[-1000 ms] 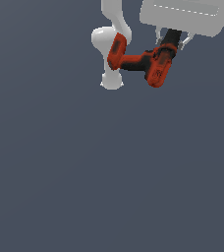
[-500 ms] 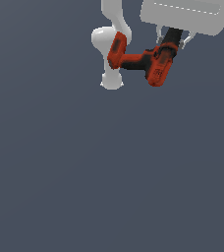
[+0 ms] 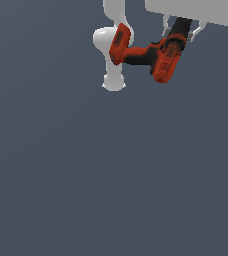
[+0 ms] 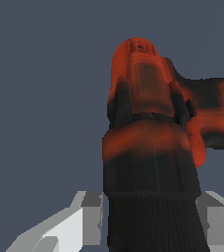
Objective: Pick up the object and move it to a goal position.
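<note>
I saw the drill rise a little over the last second: my gripper (image 3: 181, 31) stayed pinched on the drill's (image 3: 153, 54) black chuck, high at the exterior view's upper right, carried toward the goal.

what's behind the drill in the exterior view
Behind the drill stands the arm's white base column, partly covered by the drill's handle end. The gripper holds the black chuck; its jaws show on both sides of it.

one drill (image 3: 156, 55), one robot arm (image 3: 113, 45)
</note>
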